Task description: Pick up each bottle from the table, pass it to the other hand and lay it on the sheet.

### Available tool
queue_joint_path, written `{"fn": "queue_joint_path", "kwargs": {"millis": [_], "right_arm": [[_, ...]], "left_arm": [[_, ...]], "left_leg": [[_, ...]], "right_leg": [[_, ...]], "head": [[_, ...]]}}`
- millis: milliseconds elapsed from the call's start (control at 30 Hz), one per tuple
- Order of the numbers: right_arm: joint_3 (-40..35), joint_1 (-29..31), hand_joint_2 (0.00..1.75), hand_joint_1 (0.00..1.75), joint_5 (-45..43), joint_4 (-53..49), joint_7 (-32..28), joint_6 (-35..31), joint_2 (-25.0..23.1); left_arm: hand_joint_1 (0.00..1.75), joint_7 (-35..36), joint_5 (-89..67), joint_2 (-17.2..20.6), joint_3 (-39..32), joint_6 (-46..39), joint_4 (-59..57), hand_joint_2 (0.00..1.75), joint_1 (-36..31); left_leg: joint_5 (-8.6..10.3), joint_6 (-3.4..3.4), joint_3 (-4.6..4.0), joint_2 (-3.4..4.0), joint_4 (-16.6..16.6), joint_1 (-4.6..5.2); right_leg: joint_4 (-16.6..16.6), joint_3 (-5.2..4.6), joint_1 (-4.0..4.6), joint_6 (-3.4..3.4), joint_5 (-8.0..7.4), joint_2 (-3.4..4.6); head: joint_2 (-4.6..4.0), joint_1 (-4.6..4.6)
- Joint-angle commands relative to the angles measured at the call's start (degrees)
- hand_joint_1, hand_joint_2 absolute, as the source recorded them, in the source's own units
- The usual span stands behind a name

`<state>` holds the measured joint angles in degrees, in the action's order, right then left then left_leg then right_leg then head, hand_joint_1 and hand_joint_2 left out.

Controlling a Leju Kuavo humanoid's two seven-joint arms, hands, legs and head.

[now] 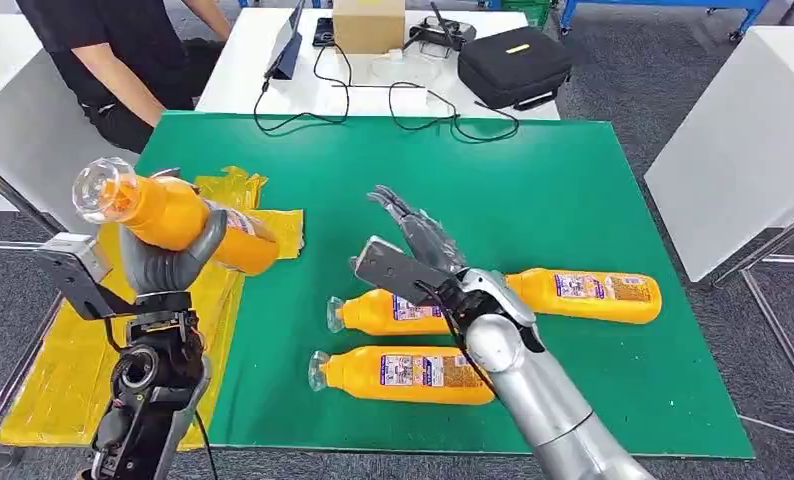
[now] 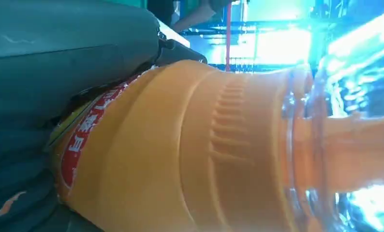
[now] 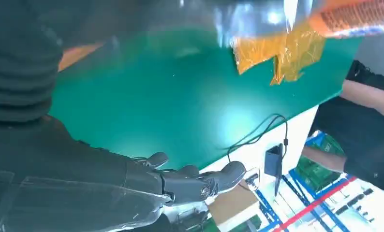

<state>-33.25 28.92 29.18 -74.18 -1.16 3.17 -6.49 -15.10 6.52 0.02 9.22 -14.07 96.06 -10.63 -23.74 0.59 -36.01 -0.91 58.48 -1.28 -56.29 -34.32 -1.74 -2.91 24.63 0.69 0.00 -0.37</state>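
Head view, left to right. At the lower left of the frame lies the yellow sheet (image 1: 63, 385), crumpled over the desk's left edge. Above it, at mid-left, the left hand (image 1: 168, 262) grips the held bottle (image 1: 178, 218) around its body, neck tilted toward the upper left, clear of the surface; the left wrist view shows the same orange bottle (image 2: 190, 150) pressed against the grey palm. At centre the right hand (image 1: 413, 245) is raised over the green desk (image 1: 533, 170) with fingers spread, holding nothing. Below it lie the middle bottle (image 1: 388, 312) and the near bottle (image 1: 403, 374), both on their sides. To the right lies the right bottle (image 1: 585, 294). A seated person (image 1: 123, 60) occupies the upper left.
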Motion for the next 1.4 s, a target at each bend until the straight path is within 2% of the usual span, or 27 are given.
{"fn": "queue_joint_path", "kwargs": {"millis": [33, 133, 233, 300, 333, 433, 467, 533, 600, 700, 733, 1067, 1167, 1200, 1233, 1300, 1333, 1367, 1400], "right_arm": [[2.2, -1.0, 0.0, 0.0, -1.9, -7.0, -3.1, 3.4, 3.3], [1.2, -2.2, 0.0, 0.0, -3.6, -10.7, -4.7, 5.8, 4.6], [-0.3, -3.5, 0.0, 0.0, -5.0, -15.1, -5.5, 7.7, 6.0], [-1.0, -4.6, 0.0, 0.0, -6.1, -17.7, -5.1, 9.5, 7.1], [-1.6, -4.9, 0.0, 0.0, -6.0, -18.4, -5.1, 10.3, 7.8], [-2.7, -5.8, 0.0, 0.0, -6.1, -19.4, -5.1, 12.8, 9.4], [-2.8, -7.4, 1.75, 0.0, -7.1, -17.7, -3.7, 15.2, 9.7], [-3.3, -8.3, 1.75, 0.0, -5.8, -15.2, -6.7, 13.8, 9.9], [-3.3, -8.3, 1.75, 0.0, -5.8, -15.2, -6.7, 13.8, 9.9], [-4.7, -8.6, 1.75, 0.0, -4.1, -15.1, -7.0, 14.3, 11.4], [-5.2, -8.6, 1.75, 0.0, -3.6, -15.0, -6.9, 14.3, 11.8], [-5.3, -8.6, 1.75, 0.0, -3.4, -15.0, -6.8, 14.3, 12.0], [-4.8, -11.2, 1.75, 0.0, -0.3, -15.7, -6.6, 13.3, 13.9], [-4.9, -15.6, 1.75, 0.0, 3.1, -15.5, -6.4, 11.1, 17.9], [-5.6, -18.0, 1.75, 0.0, 4.9, -16.1, -5.7, 10.6, 20.0], [-5.6, -18.0, 1.75, 0.0, 4.9, -16.1, -5.7, 10.6, 20.0], [-5.5, -18.2, 1.75, 0.0, 5.6, -16.6, -5.0, 10.4, 20.1], [-5.5, -18.7, 1.75, 0.0, 6.4, -17.0, -4.4, 10.2, 20.3], [-5.4, -19.6, 1.75, 0.0, 7.3, -17.7, -3.8, 9.7, 20.6]], "left_arm": [[1.75, 0.8, -22.4, 1.6, -3.8, -9.2, -0.2, 1.75, 1.3], [1.75, 4.5, -47.4, 2.9, -6.1, -14.3, 0.3, 1.75, 4.7], [1.75, 9.5, -67.8, 4.4, -6.7, -14.5, -1.6, 1.75, 7.1], [1.75, 11.5, -74.4, 4.7, -5.7, -14.0, -4.0, 1.75, 7.7], [1.75, 13.0, -79.5, 5.3, -5.1, -13.7, -5.5, 1.75, 7.8], [1.75, 16.2, -88.7, 7.5, -2.1, -10.8, -12.0, 1.75, 7.7], [1.75, 16.7, -88.8, 7.7, -1.2, -7.3, -16.8, 1.75, 8.6], [1.75, 17.0, -89.2, 7.6, -0.6, -12.4, -22.1, 1.75, 8.6], [1.75, 17.0, -89.2, 7.6, -0.6, -12.4, -22.1, 1.75, 8.6], [1.75, 17.8, -91.1, 8.5, 1.5, -7.5, -28.3, 1.75, 6.5], [1.75, 17.8, -91.2, 8.5, 2.0, -6.7, -30.9, 1.75, 5.5], [1.75, 17.8, -91.2, 8.4, 2.1, -6.4, -31.9, 1.75, 5.1], [1.75, 16.3, -90.5, 8.0, 4.1, -3.2, -42.7, 1.75, 1.0], [1.75, 13.6, -85.9, 7.8, 3.3, -3.6, -49.5, 1.75, -0.5], [0.0, 14.3, -85.5, 7.5, 2.4, -4.8, -50.2, 1.75, -0.7], [0.0, 14.3, -85.5, 7.5, 2.4, -4.8, -50.2, 1.75, -0.7], [0.0, 14.7, -85.4, 7.2, 1.9, -4.3, -50.0, 0.0, -0.7], [0.0, 15.1, -85.7, 7.2, 1.6, -4.9, -49.4, 0.0, -0.5], [0.0, 15.4, -85.2, 6.9, 0.7, -5.4, -48.9, 0.0, -0.2]], "left_leg": [[-0.08, 0.05, 0.2, 0.04, 0.0, -0.02], [-0.15, 0.06, 0.34, 0.15, -0.1, 0.0], [-0.22, 0.05, 0.55, 0.24, -0.1, 0.01], [-0.06, 0.03, 0.17, 0.04, -0.1, 0.02], [-0.11, 0.05, 0.36, 0.03, -0.1, 0.02], [-0.04, 0.05, 0.21, 0.0, -0.1, 0.04], [-0.06, 0.06, 0.37, 0.03, -0.2, 0.04], [-0.02, 0.05, 0.44, -0.01, -0.3, 0.08], [-0.03, 0.04, 0.46, 0.02, -0.2, 0.06], [-0.03, 0.03, 0.2, -0.01, -0.1, 0.04], [-0.08, 0.05, 0.43, 0.01, -0.2, 0.02], [-0.1, 0.06, 0.48, 0.02, -0.2, 0.01], [-0.02, 0.04, 0.32, -0.1, -0.2, 0.06], [-0.07, 0.06, 0.55, -0.08, -0.2, 0.02], [-0.01, 0.06, 0.34, -0.17, -0.2, 0.04], [-0.04, 0.08, 0.56, -0.15, -0.2, 0.04], [-0.01, 0.04, 0.6, -0.33, -0.2, 0.07], [-0.02, 0.06, 0.68, -0.03, -0.2, 0.06], [-0.03, 0.04, 0.67, -0.09, -0.1, 0.07]], "right_leg": [[0.0, 0.22, 0.07, 0.19, 0.07, -0.1], [0.1, 0.33, 0.06, 0.22, 0.12, 0.0], [0.1, 0.49, 0.07, 0.29, 0.17, 0.06], [0.0, 0.15, 0.01, 0.11, 0.07, -0.05], [0.1, 0.35, 0.04, 0.19, 0.13, -0.11], [0.1, 0.19, -0.01, 0.12, 0.06, -0.1], [0.1, 0.35, 0.01, 0.19, 0.08, -0.12], [0.2, 0.4, -0.04, 0.14, 0.05, -0.11], [0.2, 0.44, 0.0, 0.18, 0.05, -0.09], [0.1, 0.15, 0.0, 0.13, 0.03, -0.09], [0.2, 0.39, 0.05, 0.27, 0.09, -0.15], [0.2, 0.44, 0.07, 0.3, 0.1, -0.16], [0.1, 0.31, -0.01, 0.17, 0.07, -0.21], [0.2, 0.56, 0.07, 0.31, 0.11, -0.28], [0.2, 0.36, 0.02, 0.19, 0.07, -0.3], [0.2, 0.65, 0.04, 0.28, 0.06, -0.32], [0.2, 0.73, -0.01, 0.16, 0.07, -0.41], [0.2, 0.7, 0.02, 0.24, 0.01, -0.2], [0.2, 0.72, 0.0, 0.18, 0.03, -0.21]], "head": [[0.0, 0.0], [0.0, 0.0], [0.0, 0.0], [0.0, 0.0], [0.0, -0.02], [0.0, 0.0], [0.0, -0.02], [0.0, -0.02], [0.0, 0.0], [0.0, 0.0], [0.0, 0.02], [0.0, 0.02], [0.0, -0.02], [0.0, 0.0], [0.0, 0.0], [0.0, 0.0], [0.0, -0.02], [0.0, -0.02], [0.0, 0.0]]}}
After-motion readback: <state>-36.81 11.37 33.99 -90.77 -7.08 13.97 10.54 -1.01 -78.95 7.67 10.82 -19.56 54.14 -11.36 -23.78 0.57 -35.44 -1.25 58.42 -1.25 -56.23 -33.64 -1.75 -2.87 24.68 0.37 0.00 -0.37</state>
